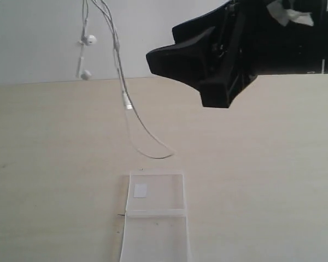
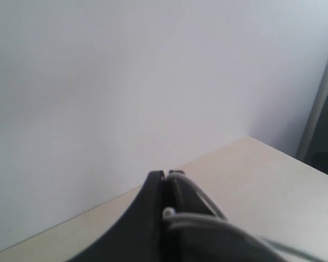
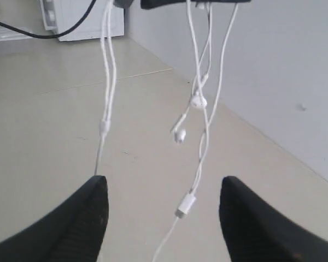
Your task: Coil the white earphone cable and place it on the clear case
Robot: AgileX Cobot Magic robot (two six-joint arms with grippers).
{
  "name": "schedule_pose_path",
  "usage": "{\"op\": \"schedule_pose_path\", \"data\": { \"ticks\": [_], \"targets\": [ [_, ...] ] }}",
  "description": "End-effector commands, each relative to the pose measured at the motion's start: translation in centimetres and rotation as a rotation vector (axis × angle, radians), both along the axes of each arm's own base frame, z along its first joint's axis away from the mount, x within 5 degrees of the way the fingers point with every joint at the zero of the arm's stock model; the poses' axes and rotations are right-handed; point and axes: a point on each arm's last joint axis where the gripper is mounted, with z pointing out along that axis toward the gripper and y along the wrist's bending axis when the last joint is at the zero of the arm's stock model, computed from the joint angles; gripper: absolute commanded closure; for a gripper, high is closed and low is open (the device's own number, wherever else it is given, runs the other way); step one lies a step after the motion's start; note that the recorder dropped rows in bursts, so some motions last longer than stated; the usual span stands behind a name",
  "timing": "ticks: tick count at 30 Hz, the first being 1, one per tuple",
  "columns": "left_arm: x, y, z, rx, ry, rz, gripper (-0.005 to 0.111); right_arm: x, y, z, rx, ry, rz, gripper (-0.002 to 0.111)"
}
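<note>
The cable [image 1: 120, 71] hangs in several strands from the left hand [image 2: 167, 176], which is raised well above the surface [image 1: 262, 191]. That hand's jaws are pressed together on a bit of white wire. The two earbuds [image 1: 89, 39] dangle high up. The lowest loop of the cable sags to just behind the case [image 1: 156, 218]; whether it touches the surface I cannot tell.

The right hand [image 3: 164, 183] faces the hanging strands with its jaws apart and nothing between them.

The step in hand looks like the coiling. The cable is lifted and partly gathered but loose, and not yet a tidy coil.

The next move probably calls for the right hand to close on the strands below the left hand's grip. That would draw the slack loop in, so the bundle holds together when lowered. The thin wire may slip or spring open.

The case lies flat on the surface, directly below and a little in front of the loop. Its near end is cut off by the frame. Nothing shows on it or through the clear plastic but a small white patch, like a label, in its far part.
</note>
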Motion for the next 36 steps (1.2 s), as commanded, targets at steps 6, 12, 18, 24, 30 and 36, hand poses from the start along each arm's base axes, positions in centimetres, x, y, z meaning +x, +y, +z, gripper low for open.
{"op": "schedule_pose_path", "data": {
  "ticks": [6, 12, 18, 24, 30, 36],
  "targets": [
    [3.6, 1.1, -1.0, -0.01, 0.019, -0.072, 0.107, 2.8, 1.5, -2.6, 0.001, -0.083, 0.021, 0.05],
    [4.2, 0.3, -1.1, -0.003, 0.023, -0.15, 0.107, 3.4, 1.7, -3.6, -0.037, -0.09, 0.019, 0.05],
    [4.2, 0.1, -1.3, -0.037, 0.06, -0.159, 0.107, 3.4, 1.7, -3.6, -0.038, -0.096, 0.025, 0.05],
    [4.1, 0.0, -1.5, -0.018, 0.074, -0.179, 0.107, 3.1, 1.9, -3.4, -0.017, -0.095, 0.062, 0.05],
    [3.9, -0.2, -1.5, -0.022, 0.075, -0.215, 0.107, 2.6, 2.1, -3.2, 0.012, -0.094, 0.113, 0.05],
    [3.8, -0.3, -1.6, 0.002, 0.07, -0.229, 0.107, 2.6, 2.1, -3.2, 0.025, -0.07, 0.114, 0.039]
  ]
}}
